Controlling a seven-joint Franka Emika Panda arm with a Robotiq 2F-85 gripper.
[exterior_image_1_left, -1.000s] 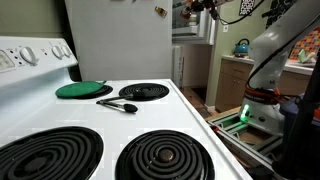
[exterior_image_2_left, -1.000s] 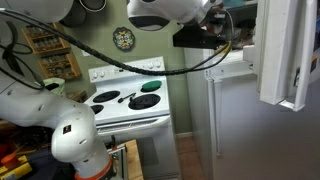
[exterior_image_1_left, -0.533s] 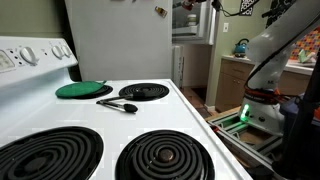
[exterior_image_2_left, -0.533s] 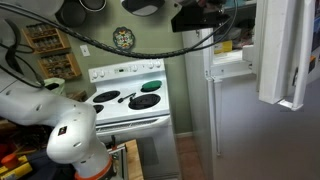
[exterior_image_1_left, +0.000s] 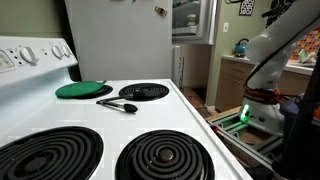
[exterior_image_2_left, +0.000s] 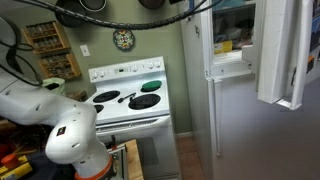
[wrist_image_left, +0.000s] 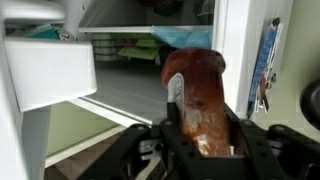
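In the wrist view my gripper (wrist_image_left: 197, 125) is shut on a reddish-brown, glossy oblong object (wrist_image_left: 195, 85) with a pale strip along its left side. It stands up between the jaws. Just beyond it is the open upper compartment of a refrigerator (wrist_image_left: 140, 85), with a white shelf and green items (wrist_image_left: 135, 50) inside. A white door bin (wrist_image_left: 50, 75) is at the left. The gripper is out of frame in both exterior views; only the arm's lower body shows in them (exterior_image_1_left: 265, 60) (exterior_image_2_left: 60, 120).
A white electric stove (exterior_image_1_left: 150, 115) carries coil burners, a green round pad (exterior_image_1_left: 83, 90) and a black utensil (exterior_image_1_left: 118, 104). The refrigerator (exterior_image_2_left: 250, 110) stands to its side with its upper door (exterior_image_2_left: 280, 50) open. A teal kettle (exterior_image_1_left: 241, 47) sits on a counter.
The gripper with the object has risen out of the top of both exterior views, towards the refrigerator's open upper compartment.
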